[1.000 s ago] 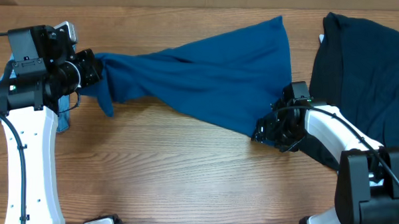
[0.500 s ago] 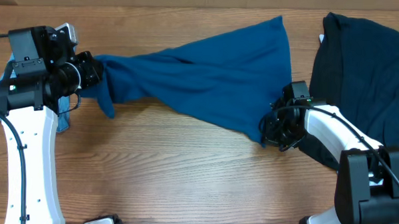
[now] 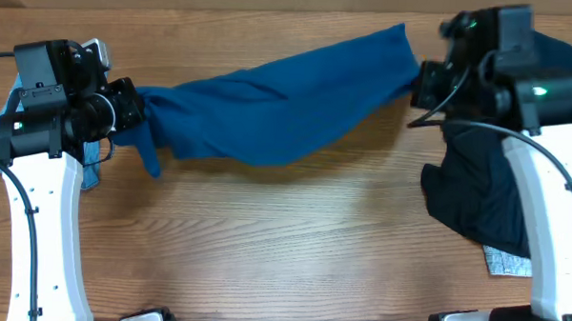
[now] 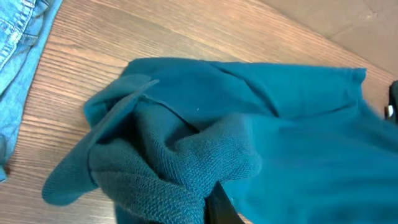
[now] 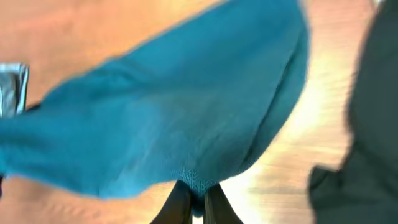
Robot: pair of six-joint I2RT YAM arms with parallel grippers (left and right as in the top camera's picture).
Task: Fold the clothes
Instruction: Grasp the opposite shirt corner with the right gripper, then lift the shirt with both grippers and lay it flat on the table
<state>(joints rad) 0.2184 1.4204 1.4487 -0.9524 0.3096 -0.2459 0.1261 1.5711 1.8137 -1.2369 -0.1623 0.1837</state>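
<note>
Now left pincer (image 3: pixel 135 104), right pincer (image 3: pixel 420 84) pinch blue top (image 3: pixel 268 117) edges — table (image 3: pixel 264 246) open nearside.

Blue top (image 3: pixel 268 117) between left gripper (image 3: pixel 135 107), right gripper (image 3: pixel 420 85)

Left gripper (image 3: pixel 133 105) at the left edge, jaws pinched tight on the blue top (image 3: pixel 268 117), white arm (image 3: pixel 46 209) running down the frame's left side. Right gripper (image 3: pixel 422 85) high in the upper right, clamped on that same top.
</note>
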